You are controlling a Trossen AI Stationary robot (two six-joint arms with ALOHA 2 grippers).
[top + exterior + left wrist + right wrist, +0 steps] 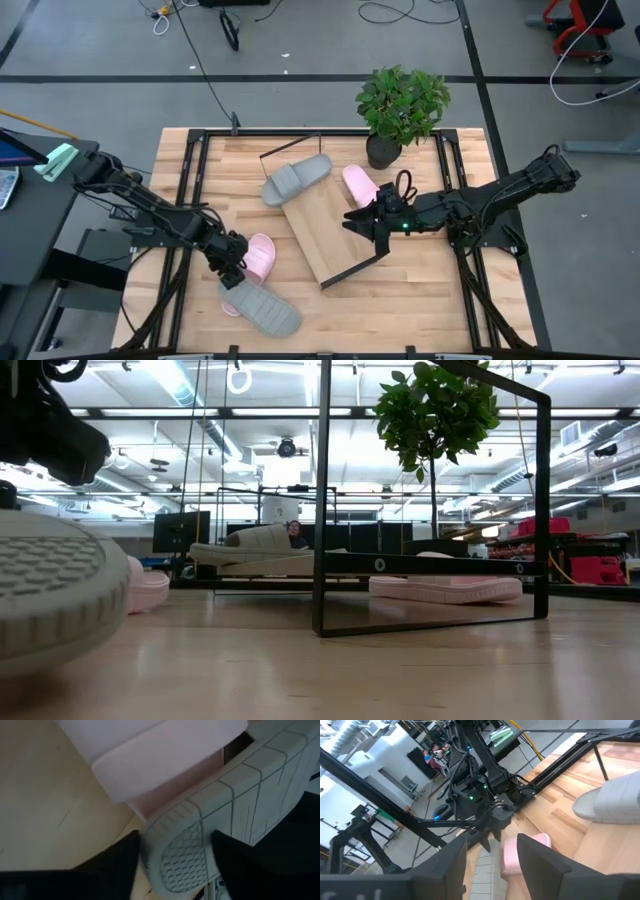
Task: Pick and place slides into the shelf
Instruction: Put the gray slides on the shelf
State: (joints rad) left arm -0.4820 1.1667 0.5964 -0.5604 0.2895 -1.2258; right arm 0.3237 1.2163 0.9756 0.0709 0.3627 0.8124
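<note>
The shelf, a light-wood board with black end frames, lies askew mid-table. One grey slide lies at its far end. A pink slide lies beside its right edge. Near the table's front left, a second pink slide lies against another grey slide, which is sole up. My left gripper is closing on that grey slide's end. My right gripper hangs open over the shelf's right side, with nothing between its fingers. My left gripper has the rounded end of the grey slide's ribbed sole between its two fingers, one on each side edge. The fingers slant down from above. The sole faces up, and this end lies over the pink slide. It is raised off the table.
A potted plant stands at the table's far right, close to the pink slide. Bare slatted tabletop lies at the near right. Beyond the table, a person sits far back in the room.
</note>
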